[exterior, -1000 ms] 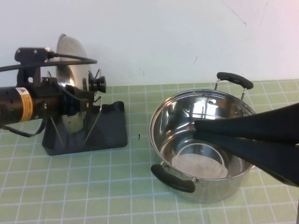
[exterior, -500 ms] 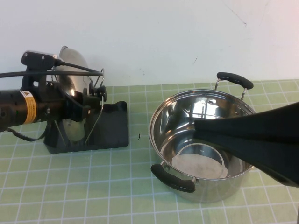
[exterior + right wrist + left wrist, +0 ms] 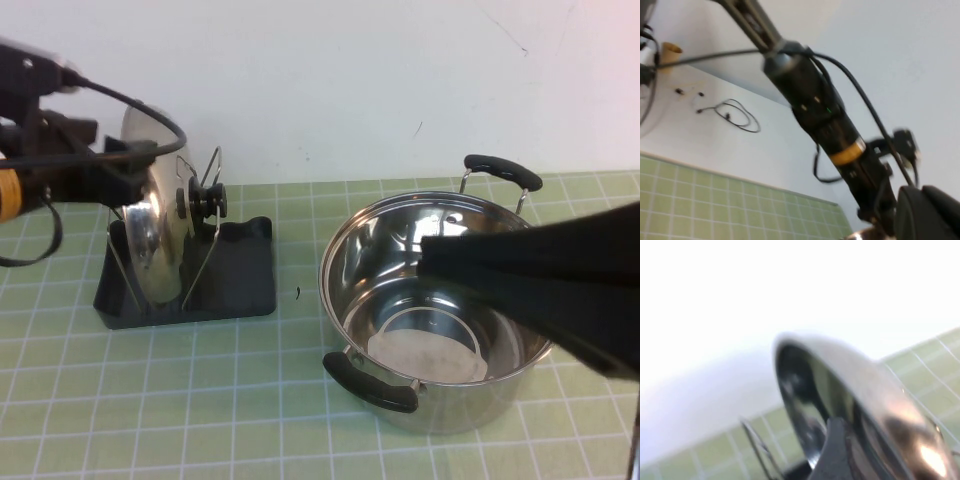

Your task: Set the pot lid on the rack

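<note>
The pot lid is shiny steel with a black knob. It stands on edge in the dark rack, between the rack's wire loops. My left gripper is up by the lid's top rim, on its far-left side, and its fingers look open with nothing in them. In the left wrist view the lid's rim fills the lower middle and right of the frame, with one dark finger in front of it. My right gripper hovers over the pot and is shut and empty. Its fingers show in the right wrist view.
A deep steel pot with two black handles stands at the centre right on the green checked mat. The white wall runs close behind the rack. The left arm shows in the right wrist view.
My left gripper has pulled back up and to the left, off the lid. The lid now sits lower in the rack. The right gripper has barely moved.
</note>
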Controlling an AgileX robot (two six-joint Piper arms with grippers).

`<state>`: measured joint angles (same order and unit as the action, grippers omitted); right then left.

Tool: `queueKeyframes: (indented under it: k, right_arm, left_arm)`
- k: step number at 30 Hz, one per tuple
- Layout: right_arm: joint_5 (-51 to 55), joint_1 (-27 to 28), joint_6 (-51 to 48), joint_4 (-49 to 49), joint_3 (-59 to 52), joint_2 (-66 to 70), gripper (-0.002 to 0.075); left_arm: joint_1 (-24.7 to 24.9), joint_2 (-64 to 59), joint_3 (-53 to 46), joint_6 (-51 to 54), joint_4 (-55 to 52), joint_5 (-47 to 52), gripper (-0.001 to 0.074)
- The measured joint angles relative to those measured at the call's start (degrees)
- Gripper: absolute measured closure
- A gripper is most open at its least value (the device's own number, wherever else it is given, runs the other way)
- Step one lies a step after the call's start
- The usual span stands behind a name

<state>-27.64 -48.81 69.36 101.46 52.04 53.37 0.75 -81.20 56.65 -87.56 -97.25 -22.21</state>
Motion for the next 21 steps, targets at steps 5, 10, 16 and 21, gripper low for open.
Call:
queueKeyframes:
  k: [5,10,16,21]
  right_arm:
    - [8.3,0.0,-0.1,0.0,0.1,0.0,0.0727]
    - [20.2,0.0,-4.8,-0.4,0.1,-0.1,0.0727]
    - [38.5,0.0,-21.0,-1.7,0.1,-0.1,0.0727]
    - [60.7,0.0,-43.5,-10.2,1.5,-0.1,0.0727]
  left_arm:
    - [0.0,7.6,0.0,0.0,-0.2,4.8,0.0374]
    - [0.0,16.3,0.0,-0.1,-0.6,18.7,0.0664]
    - [0.0,22.5,0.0,10.1,6.7,39.7,0.0729]
    - [0.0,25.7,0.0,32.5,30.0,53.1,0.0734]
